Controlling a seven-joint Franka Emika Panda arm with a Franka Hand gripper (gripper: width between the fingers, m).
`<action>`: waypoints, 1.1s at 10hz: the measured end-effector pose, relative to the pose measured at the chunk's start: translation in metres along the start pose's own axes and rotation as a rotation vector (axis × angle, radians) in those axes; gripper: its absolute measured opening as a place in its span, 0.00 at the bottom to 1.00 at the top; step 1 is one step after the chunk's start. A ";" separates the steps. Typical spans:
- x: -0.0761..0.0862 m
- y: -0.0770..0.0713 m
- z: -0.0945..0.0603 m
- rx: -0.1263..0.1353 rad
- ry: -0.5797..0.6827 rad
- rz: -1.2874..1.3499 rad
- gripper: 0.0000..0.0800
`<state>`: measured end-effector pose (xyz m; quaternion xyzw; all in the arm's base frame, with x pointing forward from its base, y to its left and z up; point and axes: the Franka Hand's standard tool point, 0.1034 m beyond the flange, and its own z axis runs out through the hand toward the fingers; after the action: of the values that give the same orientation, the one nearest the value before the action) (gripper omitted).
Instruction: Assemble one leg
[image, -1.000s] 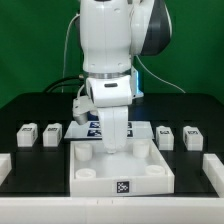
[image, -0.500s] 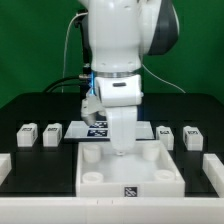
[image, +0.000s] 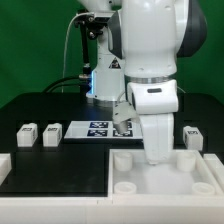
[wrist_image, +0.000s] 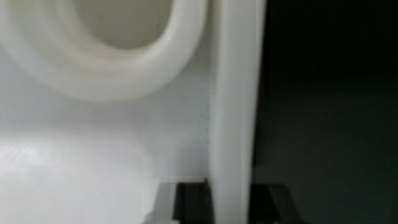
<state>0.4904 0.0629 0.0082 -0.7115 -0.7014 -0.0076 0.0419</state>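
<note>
Found the first leg (image: 27, 134) as a small white block with a black-and-white square tag on its face, standing on the black table (image: 60, 175) toward the exterior view's left. Found the second leg (image: 52, 132) just beside it, alike in shape and tag. Found the third leg (image: 192, 137) toward the exterior view's right, near the far corner of the white tray (image: 140, 186). Saw all three well apart from the gripper (wrist_image: 228, 203). Could not read the tags' patterns, nor tell what lay behind the arm. Lost the fingertips in the exterior view behind the arm's white housing, low over the tray. In the wrist view, caught two dark fingers (wrist_image: 187, 204), narrowly parted and set on either side of a thin upright white wall of the tray, seemingly clamped on it. Made out a blurred pale ring beside that wall, likely one of the tray's round bosses. Noted the marker board (image: 98, 128) partly hidden by the arm, and the tray cut off by the picture's edges.
</note>
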 end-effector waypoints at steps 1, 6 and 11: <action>0.000 0.000 0.001 0.001 -0.002 0.011 0.08; -0.001 0.000 0.001 -0.002 -0.006 0.008 0.21; -0.001 -0.001 0.001 -0.001 -0.006 0.009 0.79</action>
<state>0.4896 0.0616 0.0068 -0.7145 -0.6985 -0.0056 0.0396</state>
